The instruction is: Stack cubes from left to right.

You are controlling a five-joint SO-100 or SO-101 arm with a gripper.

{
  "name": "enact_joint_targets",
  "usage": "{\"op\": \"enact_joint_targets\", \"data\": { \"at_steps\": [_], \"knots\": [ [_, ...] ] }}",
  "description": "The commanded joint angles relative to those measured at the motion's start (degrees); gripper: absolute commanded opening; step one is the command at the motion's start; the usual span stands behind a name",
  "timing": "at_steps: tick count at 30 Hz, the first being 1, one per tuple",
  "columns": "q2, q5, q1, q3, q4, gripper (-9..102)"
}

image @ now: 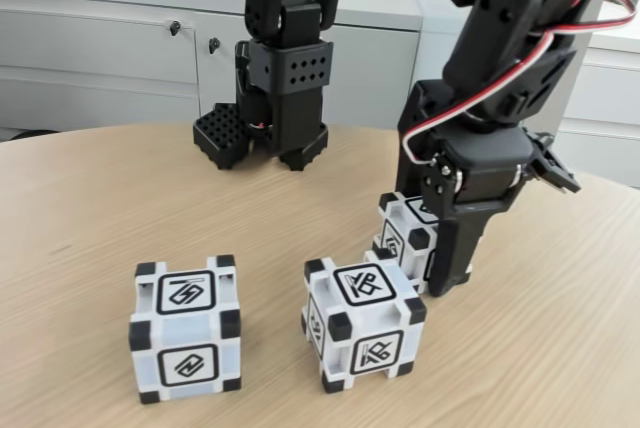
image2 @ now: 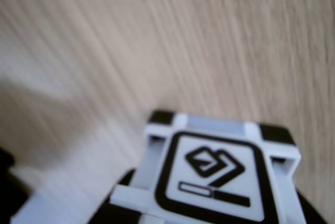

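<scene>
claw down at the right-hand cube, three cubes on the surface.
fixed view: claw (image: 452, 273) sits low against the right cube (image: 405, 233), grip state cannot be told; middle cube (image: 362, 323) just in front-left of it, left cube (image: 187, 328) well apart; all on wooden surface (image: 90, 208).

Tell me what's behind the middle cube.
Behind the middle cube in the fixed view stands a third cube, largely covered by the gripper around it. Its far side is hidden.
</scene>
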Motion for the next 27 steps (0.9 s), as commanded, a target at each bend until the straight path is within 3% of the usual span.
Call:
{"op": "enact_joint_targets", "data": {
  "at_steps": [1,14,27],
  "knots": [
    [5.1,-1.3,0.7,-1.7,0.3,0],
    [44.8,-12.7,2.8,-1.1,1.2,0],
    [47.3,-29.7,38.4,-0.5,1.2,0]
  ]
}}
